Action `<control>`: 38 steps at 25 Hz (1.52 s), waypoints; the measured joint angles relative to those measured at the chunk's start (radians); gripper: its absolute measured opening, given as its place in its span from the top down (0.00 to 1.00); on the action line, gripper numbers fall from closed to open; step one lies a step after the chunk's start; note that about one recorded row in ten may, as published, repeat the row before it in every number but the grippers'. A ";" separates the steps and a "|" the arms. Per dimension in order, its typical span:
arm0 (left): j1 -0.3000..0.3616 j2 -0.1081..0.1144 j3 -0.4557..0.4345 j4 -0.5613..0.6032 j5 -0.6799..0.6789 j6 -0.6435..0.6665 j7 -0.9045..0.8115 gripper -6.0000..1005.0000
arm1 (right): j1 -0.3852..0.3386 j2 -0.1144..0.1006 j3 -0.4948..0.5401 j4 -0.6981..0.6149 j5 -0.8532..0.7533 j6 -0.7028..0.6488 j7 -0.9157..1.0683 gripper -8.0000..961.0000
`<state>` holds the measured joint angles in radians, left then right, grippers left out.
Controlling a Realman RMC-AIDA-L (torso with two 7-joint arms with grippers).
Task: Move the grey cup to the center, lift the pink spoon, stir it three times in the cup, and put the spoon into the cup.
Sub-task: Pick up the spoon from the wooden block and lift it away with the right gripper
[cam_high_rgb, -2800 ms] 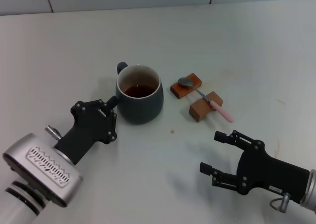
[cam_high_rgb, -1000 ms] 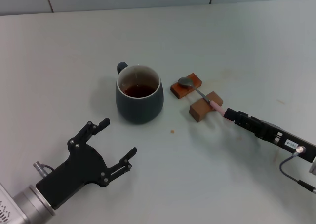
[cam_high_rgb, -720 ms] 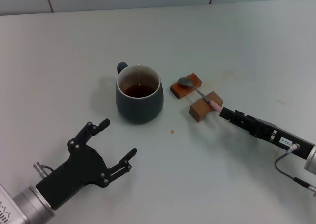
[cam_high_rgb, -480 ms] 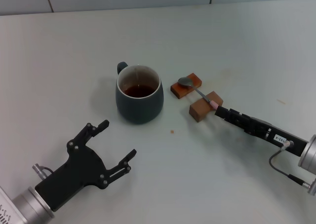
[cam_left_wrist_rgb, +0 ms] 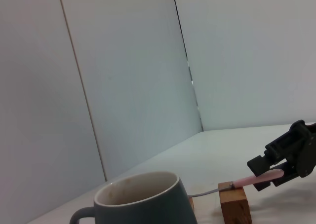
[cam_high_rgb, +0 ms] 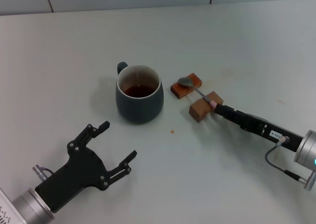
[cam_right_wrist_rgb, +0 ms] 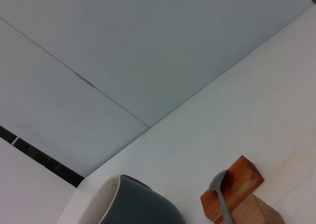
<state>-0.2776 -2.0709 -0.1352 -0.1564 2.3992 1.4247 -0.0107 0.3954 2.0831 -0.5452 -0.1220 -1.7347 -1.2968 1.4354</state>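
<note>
Bench [cam_high_rgb: 256,41]: cup [cam_high_rgb: 139,93] stood at centre, move judged done. Left claw [cam_high_rgb: 106,145] idle, spread, at 7 o'clock. Right claw [cam_high_rgb: 220,110] was closing on the spoon [cam_high_rgb: 199,92], resting on blocks [cam_high_rgb: 197,97] at 3 o'clock. Lift, stirring, drop-in remained.

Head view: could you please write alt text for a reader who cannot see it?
The right pincer reaches across a white table and covers the handle of a pink spoon lying across two wooden blocks. A grey cup with brown residue stands beside them, and the open left pincer rests nearer the robot.
</note>
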 joint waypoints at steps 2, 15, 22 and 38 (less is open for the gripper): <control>0.000 0.000 0.000 0.000 0.000 0.000 0.000 0.15 | 0.001 0.000 0.000 0.003 0.000 0.002 0.000 0.51; -0.002 0.000 0.002 0.000 0.002 0.002 0.002 0.15 | 0.012 -0.003 -0.016 0.018 -0.010 0.044 0.027 0.69; -0.002 0.000 0.005 0.000 0.001 0.003 0.003 0.15 | 0.008 -0.001 -0.017 0.012 -0.012 0.045 0.020 0.80; -0.005 0.000 0.005 0.000 0.002 0.005 0.003 0.15 | 0.008 -0.002 -0.038 0.017 -0.017 0.000 -0.018 0.96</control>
<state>-0.2829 -2.0709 -0.1303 -0.1564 2.4012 1.4297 -0.0076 0.4039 2.0808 -0.5835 -0.1052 -1.7515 -1.2968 1.4179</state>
